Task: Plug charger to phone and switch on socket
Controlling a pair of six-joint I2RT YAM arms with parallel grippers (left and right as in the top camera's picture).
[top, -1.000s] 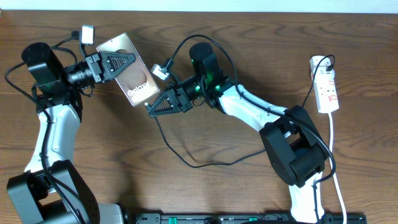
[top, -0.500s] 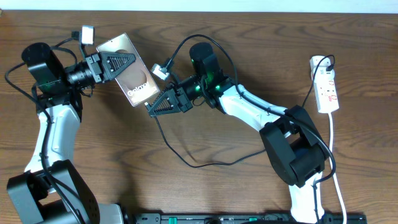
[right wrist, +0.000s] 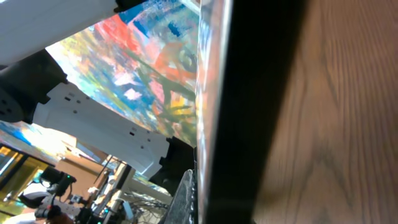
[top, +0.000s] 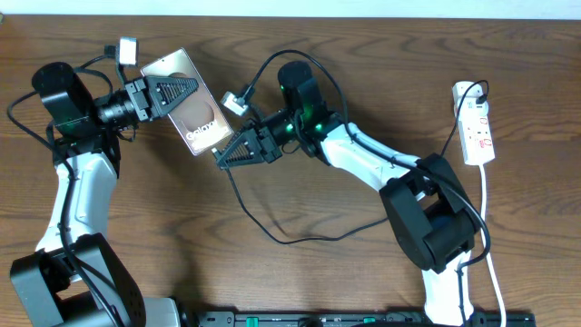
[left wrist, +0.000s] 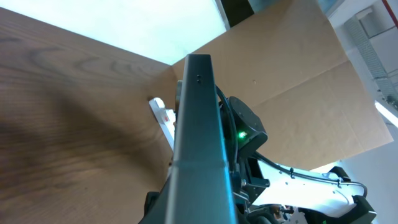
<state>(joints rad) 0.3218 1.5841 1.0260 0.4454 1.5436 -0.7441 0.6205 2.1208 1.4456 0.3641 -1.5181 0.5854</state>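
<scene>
The phone (top: pixel 195 113), a brown-bronze slab with white lettering, is held off the table in my left gripper (top: pixel 178 93), which is shut on its upper half. In the left wrist view the phone (left wrist: pixel 200 124) shows edge-on down the middle. My right gripper (top: pixel 229 154) sits at the phone's lower end, tips touching its bottom corner, and looks shut on the plug end of the charger (top: pixel 263 227). That thin black cable loops across the table towards the right. In the right wrist view the phone's dark edge (right wrist: pixel 249 112) fills the middle. The socket (top: pixel 477 127) lies at the far right.
The socket's white cord (top: pixel 487 218) runs down the right edge of the table. A black plug (top: pixel 480 100) sits in the strip's top end. The socket also shows in the left wrist view (left wrist: pixel 163 116). A black rail (top: pixel 345 318) lies along the front edge.
</scene>
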